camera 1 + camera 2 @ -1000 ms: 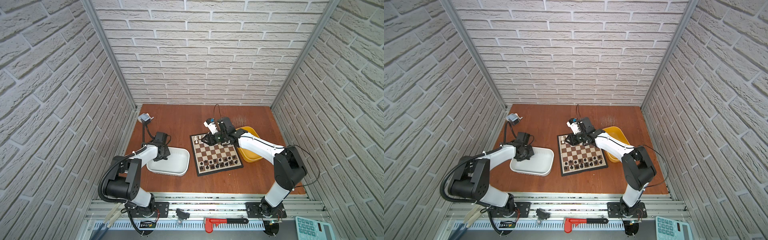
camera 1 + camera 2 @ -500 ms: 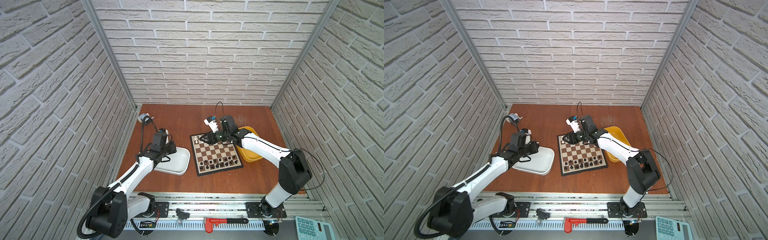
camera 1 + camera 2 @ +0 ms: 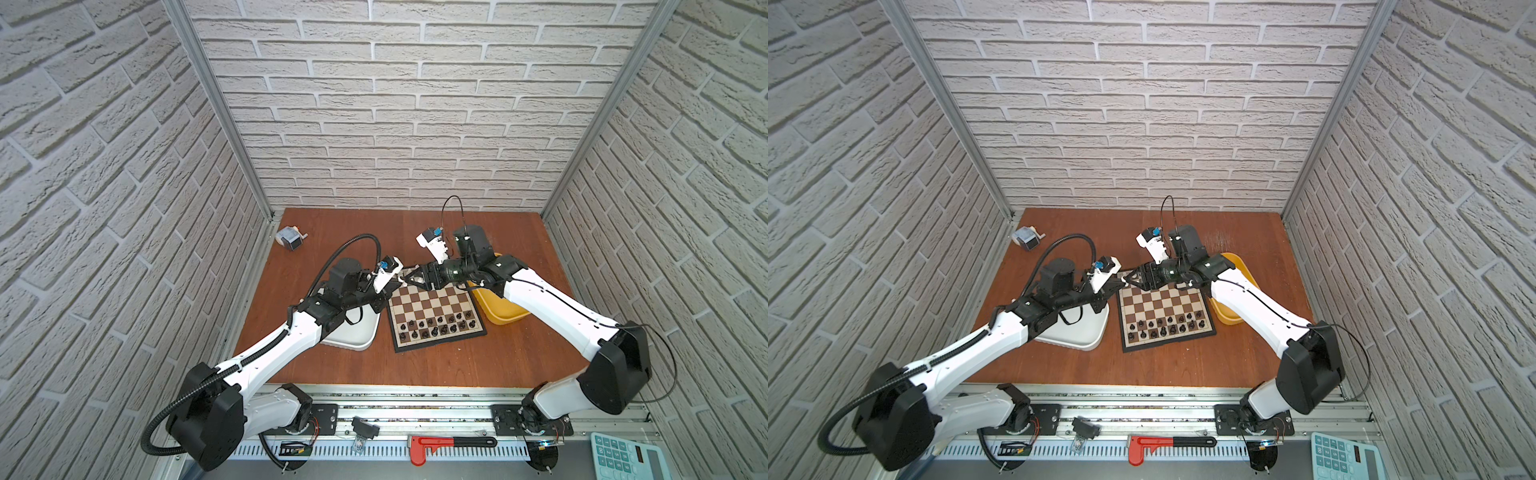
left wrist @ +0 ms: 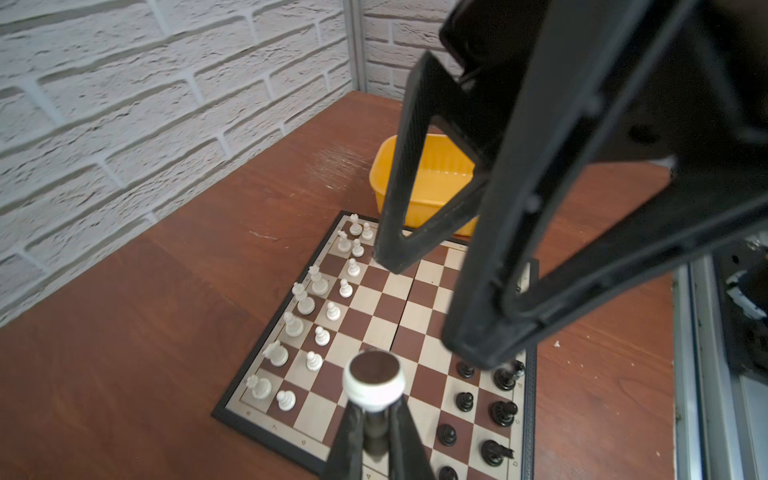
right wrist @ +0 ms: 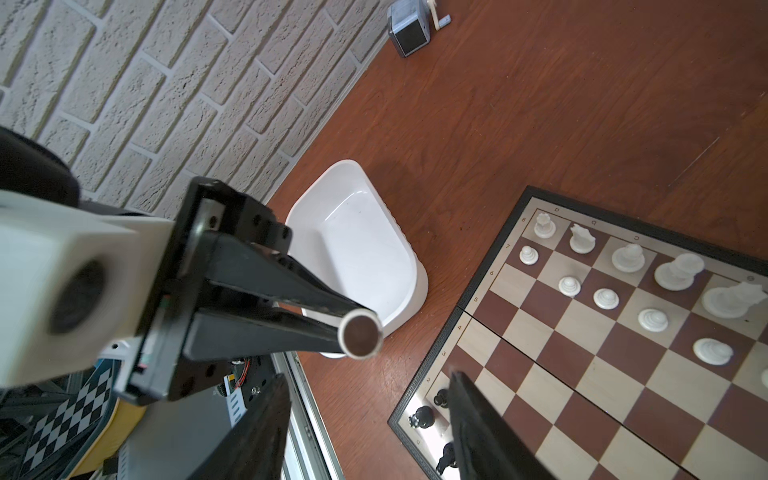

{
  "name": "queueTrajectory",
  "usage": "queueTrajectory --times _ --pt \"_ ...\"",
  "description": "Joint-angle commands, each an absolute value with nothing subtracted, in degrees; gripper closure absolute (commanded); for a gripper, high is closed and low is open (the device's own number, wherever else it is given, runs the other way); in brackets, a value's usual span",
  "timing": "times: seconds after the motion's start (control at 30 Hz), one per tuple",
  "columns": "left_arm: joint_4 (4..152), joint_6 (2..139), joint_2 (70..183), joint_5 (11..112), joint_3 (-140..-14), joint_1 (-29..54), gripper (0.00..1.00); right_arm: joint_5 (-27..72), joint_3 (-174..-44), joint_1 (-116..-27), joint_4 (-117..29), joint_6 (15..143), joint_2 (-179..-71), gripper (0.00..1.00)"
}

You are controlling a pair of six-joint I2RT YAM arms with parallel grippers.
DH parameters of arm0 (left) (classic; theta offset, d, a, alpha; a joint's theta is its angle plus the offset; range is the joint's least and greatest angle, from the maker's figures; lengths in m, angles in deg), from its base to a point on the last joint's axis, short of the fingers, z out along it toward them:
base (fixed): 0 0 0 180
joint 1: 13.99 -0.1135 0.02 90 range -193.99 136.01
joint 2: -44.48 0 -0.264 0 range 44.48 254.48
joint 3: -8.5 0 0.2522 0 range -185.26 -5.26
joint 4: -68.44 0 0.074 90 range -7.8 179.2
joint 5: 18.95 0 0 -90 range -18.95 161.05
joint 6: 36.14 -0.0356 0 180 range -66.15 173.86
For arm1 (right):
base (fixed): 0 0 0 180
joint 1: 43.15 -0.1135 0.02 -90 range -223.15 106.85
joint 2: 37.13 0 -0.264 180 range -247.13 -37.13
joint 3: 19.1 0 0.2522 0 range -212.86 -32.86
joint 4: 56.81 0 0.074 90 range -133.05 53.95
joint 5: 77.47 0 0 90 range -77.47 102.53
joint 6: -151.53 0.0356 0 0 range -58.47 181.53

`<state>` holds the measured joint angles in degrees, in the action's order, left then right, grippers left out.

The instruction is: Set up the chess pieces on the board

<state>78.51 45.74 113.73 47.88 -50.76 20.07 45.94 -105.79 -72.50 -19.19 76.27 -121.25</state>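
Table (image 3: 457, 365): red-brown wood-grain top, w/ a pale scuff (image 4: 332, 162) near the far wall; shut in on three sides by white brick-look walls (image 3: 395, 124), alu posts (image 3: 218, 108) in the far corners; metal rail (image 3: 415, 415) along the front, carrying a red-handled tool (image 3: 449, 444) and, at its right end, a calculator (image 3: 623, 457); small grey box (image 3: 289, 239) w/ a crank in the table's far-left corner.

Board (image 3: 432, 303) lies flat mid-table, btwn a white tub (image 3: 357, 336) just beside its left edge and a yellow tub (image 3: 505, 318) just beside its right; white pieces (image 4: 305, 305) stand on the far two rows, black pieces (image 4: 463, 401) on the near two.

L gripper (image 4: 374, 415) is clamped on one white piece (image 5: 360, 336), round dark base facing outward, held in the air over the board's far-left corner; R gripper (image 4: 434, 307) faces it, jaws spread wide, nothing gripped; its tips are just beside the held piece; contact can't be told.
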Motion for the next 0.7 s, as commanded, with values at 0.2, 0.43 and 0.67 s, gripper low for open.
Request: queueTrajectory --times 0.2,0.43,0.67 --pt "76.95 35.68 116.38 43.37 -54.13 22.87 0.93 46.22 -104.54 -72.33 -17.67 75.85 -119.98 0.4" --pt "76.62 35.82 115.5 44.56 -54.39 23.06 0.93 46.47 -104.18 -71.94 -17.17 76.71 -121.67 0.46" --pt "76.47 35.2 115.3 44.79 -54.04 23.07 0.94 47.42 -102.55 -71.98 -17.72 77.76 -122.17 0.54"
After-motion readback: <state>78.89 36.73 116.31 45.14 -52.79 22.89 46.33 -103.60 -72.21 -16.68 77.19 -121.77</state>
